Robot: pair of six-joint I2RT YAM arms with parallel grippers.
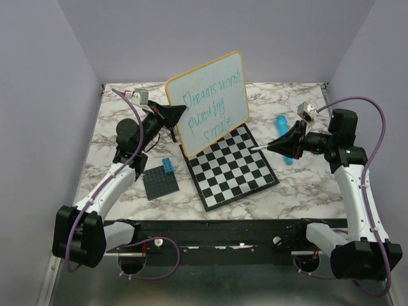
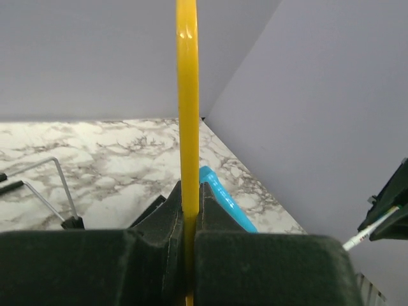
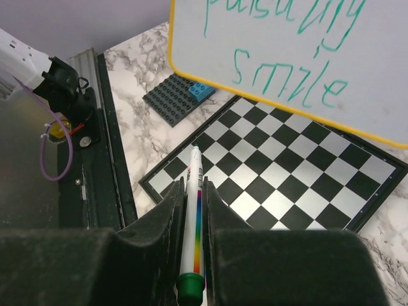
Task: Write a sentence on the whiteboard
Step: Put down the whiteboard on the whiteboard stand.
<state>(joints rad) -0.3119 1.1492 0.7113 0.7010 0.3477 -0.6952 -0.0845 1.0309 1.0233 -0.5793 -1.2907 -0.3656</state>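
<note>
Whiteboard [image 1: 207, 102] stands raised and tilted toward the far side of the table [image 1: 299, 185], its lower edge over the far corner of the chessboard [image 1: 236, 169]; we cannot tell whether that edge touches anything. The left gripper [image 1: 177, 115] is clamped narrow on the yellow frame at the board's left side; the right gripper [image 1: 275, 145] is pinched tight on a marker [image 1: 260, 148], whose tip points toward the board and hangs over the chessboard, near the board's lower right corner but apart from it. The sentence [image 1: 207, 105] fills three teal lines, ending in "smile"; we judge the writing finished or nearly so, with at most a closing stroke left.

To do this well we would hold the board steady with the left arm, since a push from the marker can lever it about that single edge grip; we would bring the tip in square to the face, press lightly and make short strokes; little room remains under the last line, so anything further belongs to its right. We would also steer marker and gripper away from the fresh ink, which we expect smears easily, and draw the tip straight back before moving sideways.
</note>
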